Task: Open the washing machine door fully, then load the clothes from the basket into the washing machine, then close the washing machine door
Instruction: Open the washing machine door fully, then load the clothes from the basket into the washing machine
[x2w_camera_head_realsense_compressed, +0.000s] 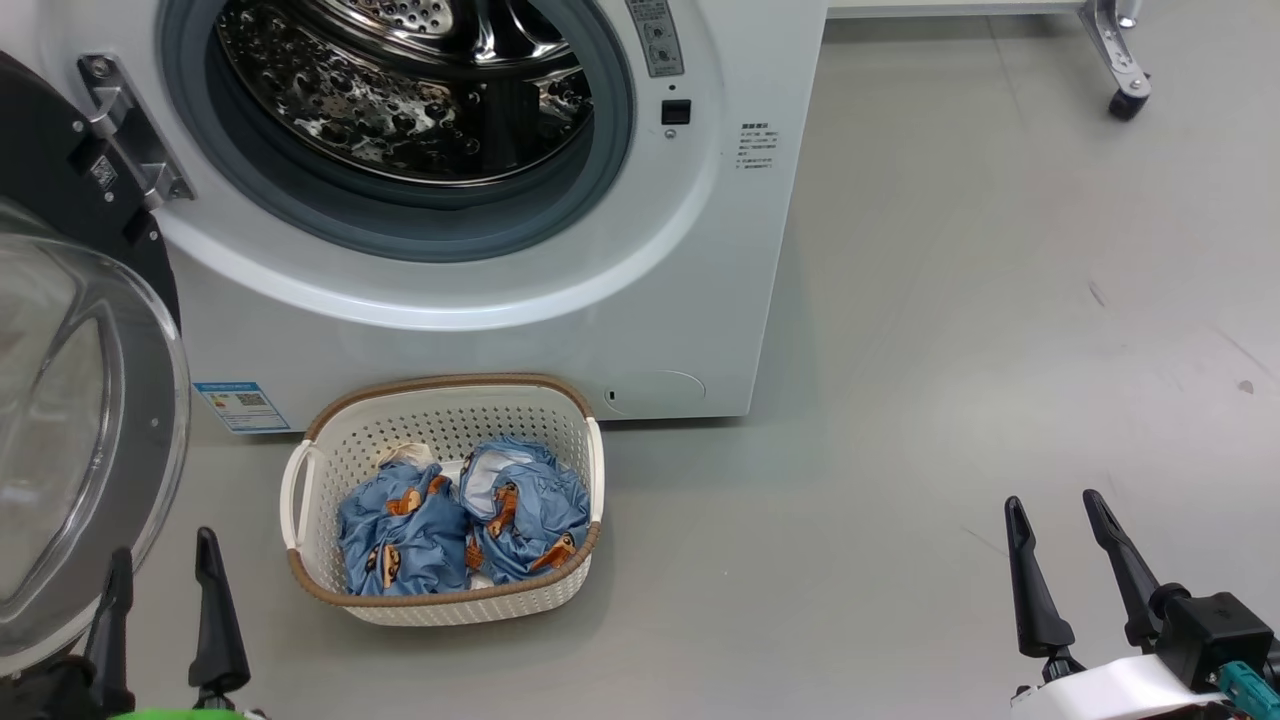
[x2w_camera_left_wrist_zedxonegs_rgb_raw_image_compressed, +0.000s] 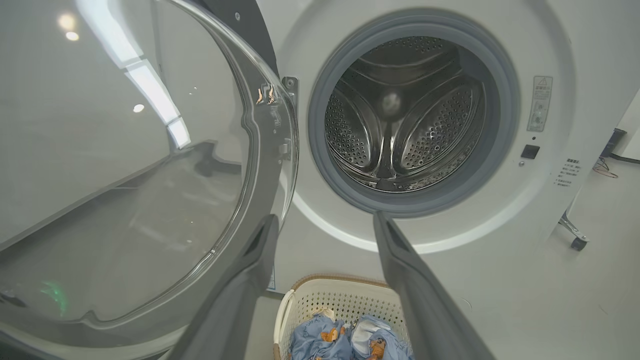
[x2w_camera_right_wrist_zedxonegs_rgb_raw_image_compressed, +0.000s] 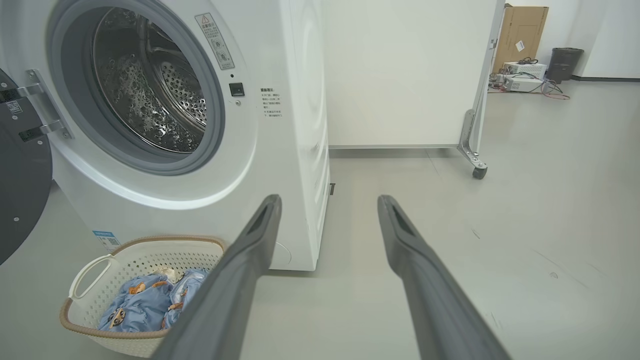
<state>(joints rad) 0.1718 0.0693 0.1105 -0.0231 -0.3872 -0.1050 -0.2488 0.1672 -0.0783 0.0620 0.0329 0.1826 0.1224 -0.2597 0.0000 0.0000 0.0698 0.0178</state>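
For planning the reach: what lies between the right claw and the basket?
Bare grey floor, nothing else, lies between the right claw and the basket; the head view shows it.

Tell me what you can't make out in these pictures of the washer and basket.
- Floor of the basket, head view: mostly hidden under the clothes.
- The small print on the washing machine front, every view: too small to read.
- The washing machine door, head view: cut off by the left edge.
- Top of the drum, head view: cut off by the top edge.
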